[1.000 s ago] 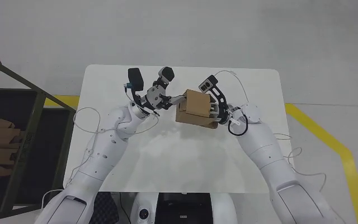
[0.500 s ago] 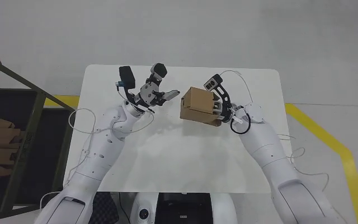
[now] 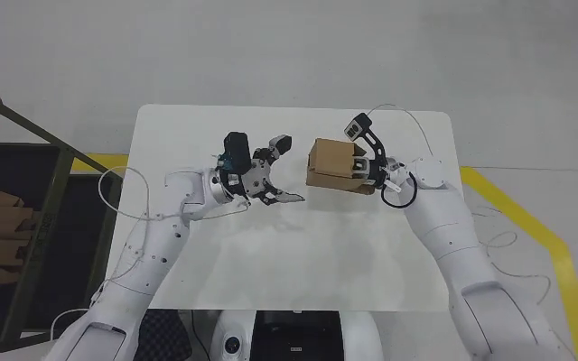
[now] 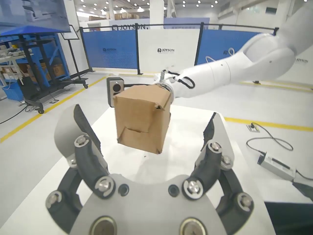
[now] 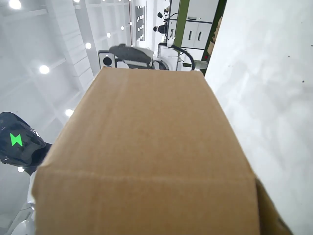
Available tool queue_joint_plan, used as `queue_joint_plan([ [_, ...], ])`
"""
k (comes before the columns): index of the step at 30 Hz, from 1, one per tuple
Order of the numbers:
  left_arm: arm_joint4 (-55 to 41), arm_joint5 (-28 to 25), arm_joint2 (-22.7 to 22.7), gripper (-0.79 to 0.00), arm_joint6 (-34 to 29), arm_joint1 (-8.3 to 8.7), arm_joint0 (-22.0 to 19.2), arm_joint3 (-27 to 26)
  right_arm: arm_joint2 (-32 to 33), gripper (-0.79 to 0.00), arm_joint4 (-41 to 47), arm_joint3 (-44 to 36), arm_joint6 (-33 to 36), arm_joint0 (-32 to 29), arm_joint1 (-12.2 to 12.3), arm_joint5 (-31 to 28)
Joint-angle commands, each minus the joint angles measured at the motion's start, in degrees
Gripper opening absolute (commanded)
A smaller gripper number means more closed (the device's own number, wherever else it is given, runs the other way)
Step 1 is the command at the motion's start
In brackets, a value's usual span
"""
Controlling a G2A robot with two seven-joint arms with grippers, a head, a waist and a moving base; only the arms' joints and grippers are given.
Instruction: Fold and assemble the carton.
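Carton (image 3: 330,161) shifted right, end effector (image 3: 361,170) half-hidden.

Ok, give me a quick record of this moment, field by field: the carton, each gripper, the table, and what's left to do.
carton: brown, folded into a box shape, tilted, apparently lifted off the table
right gripper: shut on the carton, on the side away from the left gripper
left gripper: open, pointed at the carton, not touching it
table: white, the carton's shadow falls on it
left to do: the flap edges on the face toward the left gripper sit unevenly and may need pressing flat
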Motion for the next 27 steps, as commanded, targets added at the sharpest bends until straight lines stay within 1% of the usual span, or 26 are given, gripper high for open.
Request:
queue_joint_plan([
  [1, 3.31, 0.0, 1.53, 0.0, 1.08, 0.64, -0.76, 0.05, -0.18, -0.785, -0.67, -0.15, 0.08, 0.23, 0.13, 0.08],
  [5, 8.05, 0.0, 3.26, 0.0, 4.72, 1.25, -2.79, 2.42, -1.08, -0.785, -2.02, -1.93, 0.27, -0.03, 0.34, 0.27],
  [11, 11.89, 2.35, 5.39, 0.0, 9.43, 0.96, -4.85, 6.41, -2.19, -0.785, -3.22, -4.87, 0.31, -1.24, 0.72, 0.31],
  [15, 13.74, 3.36, 7.32, 0.0, 9.85, 0.68, -5.82, 8.37, -2.91, -0.785, -3.62, -5.88, 0.02, -1.7, 0.83, 0.02],
  [19, 13.0, 3.45, 8.78, 0.0, 9.36, 0.33, -6.71, 10.17, -3.77, -0.785, -3.99, -6.82, -0.37, -1.8, 0.79, -0.37],
  [27, 12.27, 3.62, 10.48, 0.0, 9.39, 0.0, -7.43, 10.74, -5.27, -0.785, -4.86, -7.24, -1.31, -1.65, 0.67, -0.68],
])
